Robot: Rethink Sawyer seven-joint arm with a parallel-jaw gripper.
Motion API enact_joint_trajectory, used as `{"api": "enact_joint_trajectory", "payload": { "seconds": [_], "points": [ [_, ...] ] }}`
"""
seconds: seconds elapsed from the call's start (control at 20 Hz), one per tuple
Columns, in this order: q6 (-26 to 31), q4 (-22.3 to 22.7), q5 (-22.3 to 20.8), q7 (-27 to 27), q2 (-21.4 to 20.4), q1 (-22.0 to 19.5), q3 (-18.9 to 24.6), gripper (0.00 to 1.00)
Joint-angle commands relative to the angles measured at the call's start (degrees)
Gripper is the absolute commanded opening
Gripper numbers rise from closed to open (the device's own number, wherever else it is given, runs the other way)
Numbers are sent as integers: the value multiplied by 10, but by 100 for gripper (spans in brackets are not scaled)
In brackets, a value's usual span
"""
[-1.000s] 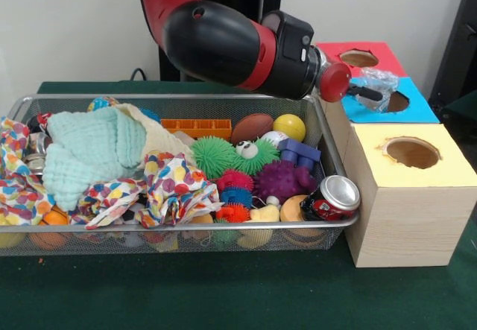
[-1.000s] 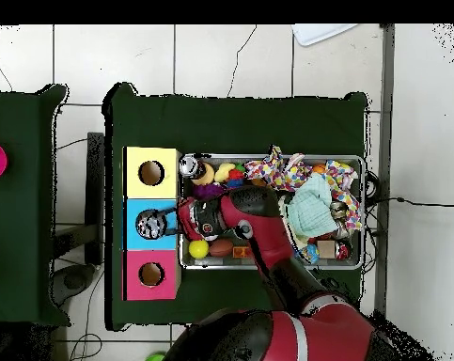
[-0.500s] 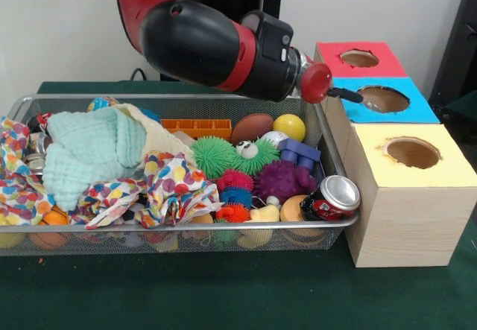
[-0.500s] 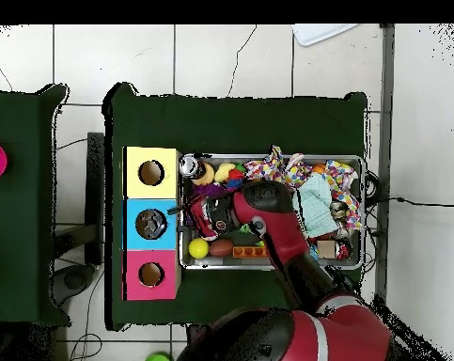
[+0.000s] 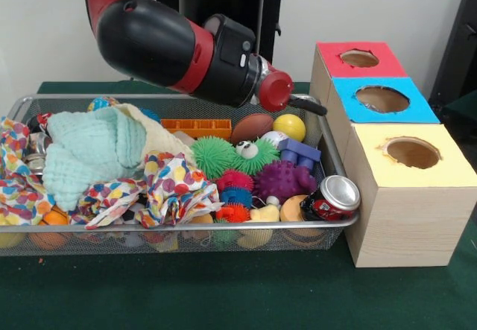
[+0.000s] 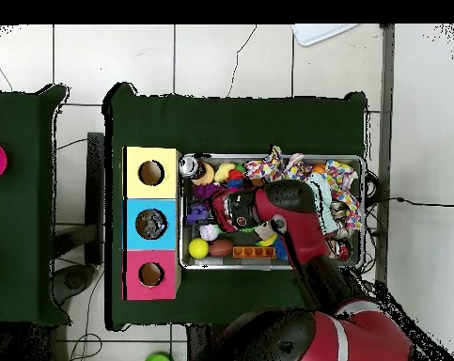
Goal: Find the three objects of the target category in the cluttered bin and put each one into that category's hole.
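Observation:
The silver wire-mesh bin point(image 5: 149, 230) is full of toys and cloths; it also shows in the overhead view point(image 6: 268, 266). No clear plastic bottle shows in it. The blue-topped hole point(image 5: 382, 98) of the wooden box lies to its right; from overhead point(image 6: 151, 224) something pale and glossy shows inside it. My gripper point(image 5: 311, 107) hangs over the bin's right end, above the yellow ball point(image 5: 289, 127), left of the box. It is open and holds nothing. In the overhead view it point(image 6: 202, 216) is just inside the bin's box-side edge.
A mint cloth point(image 5: 89, 151) and a spotted cloth point(image 5: 175, 185) cover the bin's left half. A silver and red can point(image 5: 332, 198) lies at its front right corner. The red-topped hole point(image 5: 359, 58) and the yellow-topped hole point(image 5: 411, 152) flank the blue one.
A second ago my gripper held crumpled clear plastic over the blue hole. The plastic left the gripper, and the arm drew back from the box over the bin.

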Motion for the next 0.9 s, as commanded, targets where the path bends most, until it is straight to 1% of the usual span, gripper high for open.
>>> {"api": "enact_joint_trajectory", "payload": {
  "seconds": [0.05,0.1,0.15,0.2,0.25,0.3,0.35,0.4,0.45,0.5,0.55,0.7,0.75,0.8,0.85,0.9],
  "points": [
    [-30,-41,-35,162,1,10,-27,100],
    [-53,-40,-45,152,-5,18,-41,100],
    [-106,-32,-42,125,-11,25,-48,100],
    [-179,-12,-21,87,-15,25,-41,100],
    [-264,19,9,40,-23,16,-20,100],
    [-358,56,34,5,-33,2,9,100],
    [-491,111,61,-29,-47,-46,88,100],
    [-612,149,7,4,-44,-112,172,100],
    [-658,153,-57,68,-43,-118,176,100],
    [-698,146,-121,128,-41,-116,168,100],
    [-717,130,-161,164,-44,-93,132,100],
    [-759,94,-191,177,-56,-21,36,100],
    [-754,78,-182,146,-60,1,8,100],
    [-760,73,-182,123,-69,12,-4,100],
    [-739,63,-170,92,-70,25,-15,100],
    [-718,58,-163,78,-72,25,-14,100]
  ]
}}
